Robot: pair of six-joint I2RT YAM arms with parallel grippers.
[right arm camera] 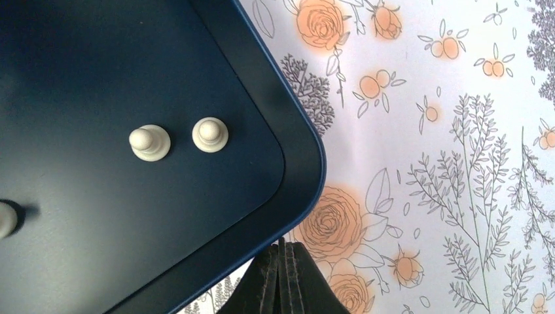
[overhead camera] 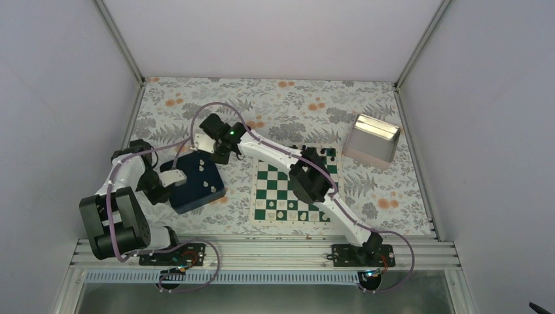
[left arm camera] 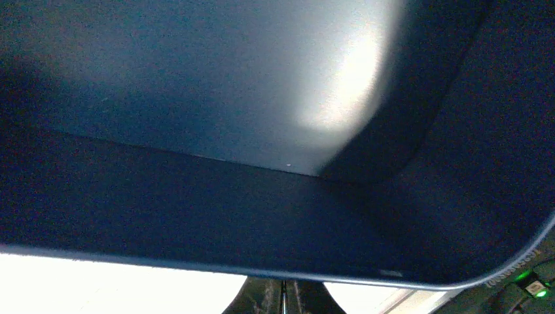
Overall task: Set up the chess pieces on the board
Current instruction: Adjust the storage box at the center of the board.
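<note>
The green and white board (overhead camera: 271,190) lies right of centre, with several cream chess pieces (overhead camera: 283,204) on its near rows. A dark navy tray (overhead camera: 190,190) left of it holds a few more cream pieces (overhead camera: 201,165). The right wrist view shows two pawns (right arm camera: 150,142) upright in the tray (right arm camera: 78,78) and a third piece at the left edge. My right gripper (right arm camera: 285,247) is shut and empty, its tip at the tray's outer corner; it also shows in the top view (overhead camera: 213,155). My left gripper (left arm camera: 284,284) is shut, tips against the tray's rim (left arm camera: 196,268), at the tray's left edge (overhead camera: 175,178).
Small black pieces (overhead camera: 321,154) stand at the board's far edge under my right arm. A silver tin (overhead camera: 373,139) sits at the back right. The floral cloth (overhead camera: 288,104) covers the table; walls close in the left, right and back.
</note>
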